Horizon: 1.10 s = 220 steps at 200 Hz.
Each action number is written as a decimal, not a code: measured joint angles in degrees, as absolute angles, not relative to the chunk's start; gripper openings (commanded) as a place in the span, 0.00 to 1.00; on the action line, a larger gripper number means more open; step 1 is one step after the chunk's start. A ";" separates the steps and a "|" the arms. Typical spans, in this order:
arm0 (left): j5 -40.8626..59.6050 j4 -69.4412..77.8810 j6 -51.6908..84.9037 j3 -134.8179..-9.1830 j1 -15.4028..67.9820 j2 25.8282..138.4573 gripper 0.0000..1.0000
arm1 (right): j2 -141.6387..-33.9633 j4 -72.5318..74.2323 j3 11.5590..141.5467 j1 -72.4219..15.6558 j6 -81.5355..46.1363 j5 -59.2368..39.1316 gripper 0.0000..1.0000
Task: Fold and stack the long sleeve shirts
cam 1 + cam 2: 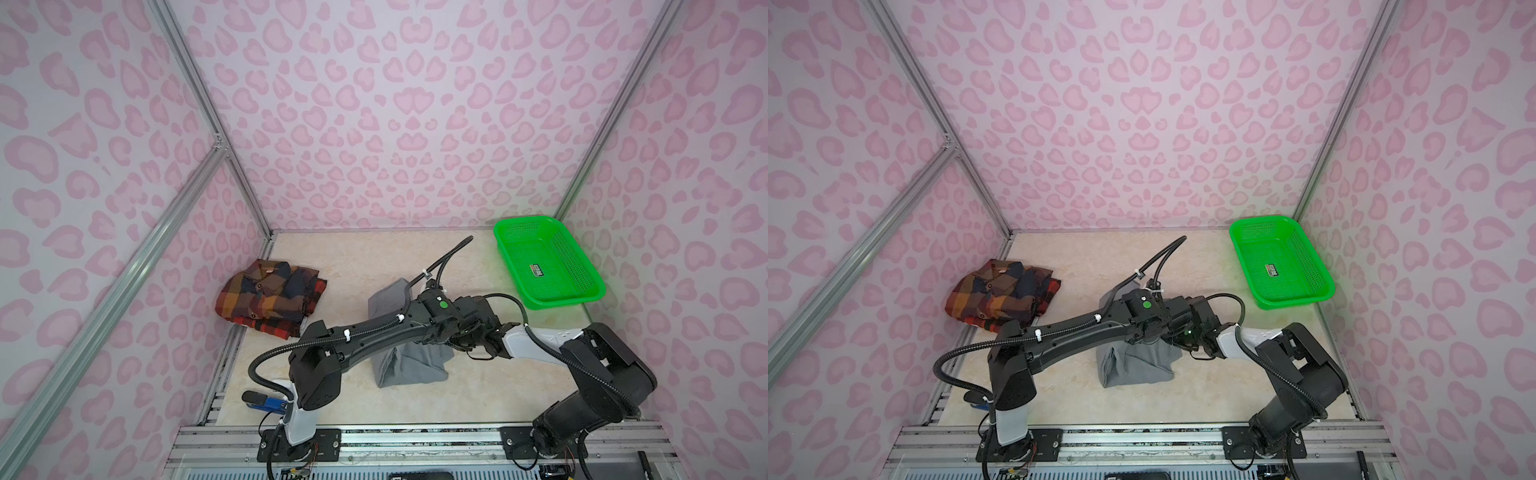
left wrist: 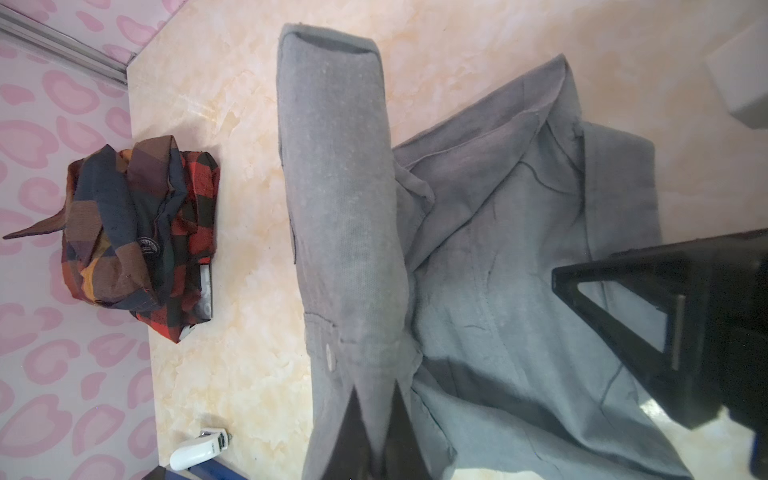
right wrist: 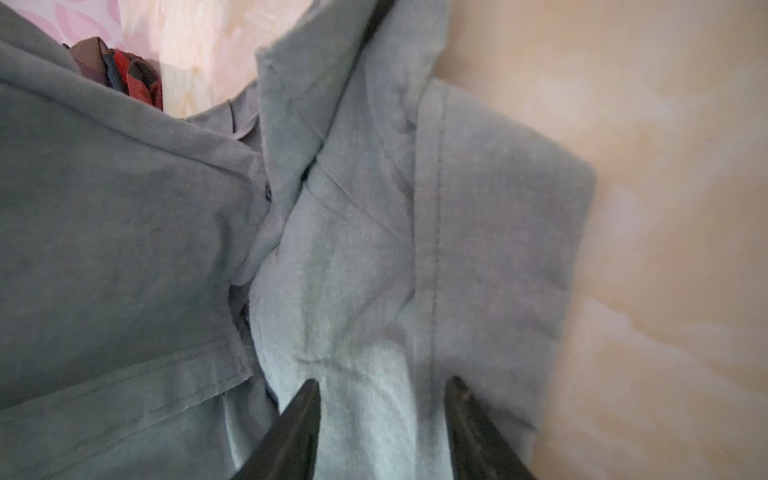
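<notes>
Gray shirt (image 1: 409, 365) on the table (image 1: 353, 257), left of the green mesh basket (image 1: 565, 302), is pinched by the closed left claw (image 2: 375, 388). The right claw (image 3: 384, 380) is part open around it, not yet gripping. The folded plaid shirt (image 1: 266, 295) lies farther left. The basket holds a label (image 1: 537, 271).

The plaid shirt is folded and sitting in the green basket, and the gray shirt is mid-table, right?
No. The plaid shirt is folded but lies on the table near its left edge, not in the green basket, which holds no shirt; both top views show it. The gray shirt is mid-table.
</notes>
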State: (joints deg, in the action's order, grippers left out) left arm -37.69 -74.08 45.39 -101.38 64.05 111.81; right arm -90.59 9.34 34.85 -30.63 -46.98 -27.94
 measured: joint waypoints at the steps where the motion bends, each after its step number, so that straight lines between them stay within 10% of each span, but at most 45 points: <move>1: -37.69 -74.11 45.39 -101.51 64.07 111.92 0.04 | -90.56 9.37 34.83 -30.63 -46.98 -27.94 0.51; 117: -33.47 -72.64 45.43 -106.28 65.39 118.39 0.11 | -72.58 5.48 24.95 -26.41 -53.98 -21.50 0.54; 174: -29.65 -69.41 46.35 -106.24 66.50 119.44 0.44 | -67.16 0.71 25.67 -25.19 -53.80 -18.94 0.54; 220: -27.49 -67.22 46.39 -106.72 66.46 119.09 0.48 | -66.35 -1.21 25.47 -24.62 -53.76 -19.38 0.54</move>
State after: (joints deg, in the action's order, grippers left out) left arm -27.49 -67.22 46.39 -106.72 66.46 119.09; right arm -66.35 -1.21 25.47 -24.62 -53.76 -19.38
